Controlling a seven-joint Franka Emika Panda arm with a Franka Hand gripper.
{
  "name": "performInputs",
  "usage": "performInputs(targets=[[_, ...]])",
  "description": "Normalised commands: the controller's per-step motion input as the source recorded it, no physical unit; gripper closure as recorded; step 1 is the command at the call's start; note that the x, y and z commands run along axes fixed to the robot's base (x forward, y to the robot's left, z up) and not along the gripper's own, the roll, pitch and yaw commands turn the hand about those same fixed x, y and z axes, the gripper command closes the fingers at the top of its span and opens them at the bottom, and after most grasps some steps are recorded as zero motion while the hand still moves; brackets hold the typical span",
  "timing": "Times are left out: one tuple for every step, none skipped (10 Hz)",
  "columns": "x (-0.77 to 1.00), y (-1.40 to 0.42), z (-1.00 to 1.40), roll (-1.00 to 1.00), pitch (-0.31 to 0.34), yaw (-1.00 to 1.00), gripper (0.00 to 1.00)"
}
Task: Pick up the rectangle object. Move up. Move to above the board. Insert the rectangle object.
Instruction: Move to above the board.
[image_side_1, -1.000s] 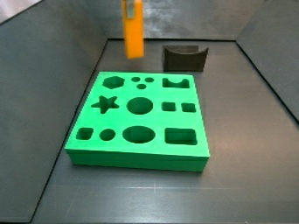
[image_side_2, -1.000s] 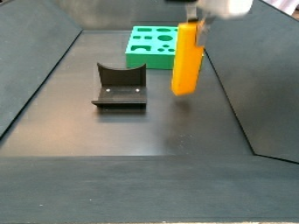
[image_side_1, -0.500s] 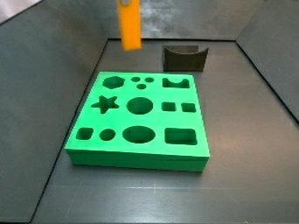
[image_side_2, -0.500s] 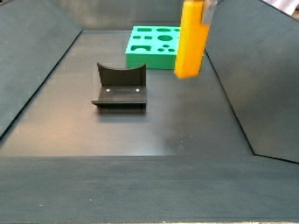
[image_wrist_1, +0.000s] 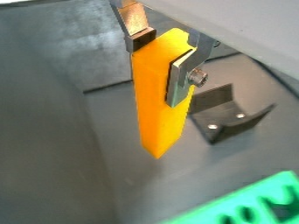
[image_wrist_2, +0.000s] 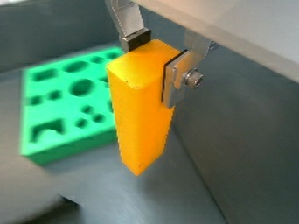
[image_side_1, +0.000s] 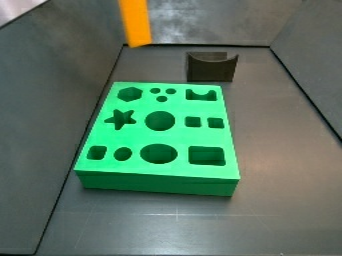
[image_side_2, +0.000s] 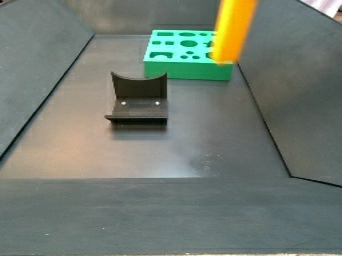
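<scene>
pincer (image_wrist_1: 162, 54) risen, rectangle object (image_wrist_1: 159, 94) higher

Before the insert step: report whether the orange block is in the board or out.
Out. The rectangle object hangs clamped in the gripper, clear of the board.

- My gripper (image_wrist_2: 158, 54) clamps the tall orange rectangle object (image_wrist_2: 142, 105) upright, high off the floor, seemingly behind the board.
- The green board (image_side_1: 160, 138) lies flat, holes empty.

Gripper (image_wrist_2: 158, 57): silver fingers clamp the block's upper end.
Rectangle object (image_wrist_2: 142, 109): orange, hanging upright.
Board (image_wrist_2: 65, 101): green, below, blurred.
</scene>
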Motion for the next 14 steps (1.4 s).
performInputs(targets=[[0.50, -1.00, 0.40, 0.03, 0.109, 1.00, 1.00], [0.52, -1.00, 0.40, 0.02, 0.117, 1.00, 1.00], [0.52, -1.00, 0.40, 0.01, 0.122, 1.00, 1.00], [0.52, -1.00, 0.40, 0.02, 0.128, 1.00, 1.00], [0.53, -1.00, 0.40, 0.01, 0.137, 1.00, 1.00], [0.56, -1.00, 0.40, 0.01, 0.153, 1.00, 1.00], [0.58, -1.00, 0.40, 0.01, 0.163, 1.00, 1.00], [0.49, -0.80, 0.32, 0.02, 0.178, 1.00, 1.00], [0.36, -0.53, 0.21, 0.02, 0.190, 1.00, 1.00], [0.24, -0.33, 0.13, 0.03, 0.196, 1.00, 1.00], [0.15, -0.20, 0.08, 0.04, 0.197, 1.00, 1.00], [0.09, -0.11, 0.05, 0.06, 0.208, 1.00, 1.00], [0.08, -0.08, 0.04, 0.07, 0.219, 0.95, 1.00], [0.08, -0.07, 0.03, 0.07, 0.203, 0.77, 1.00]])
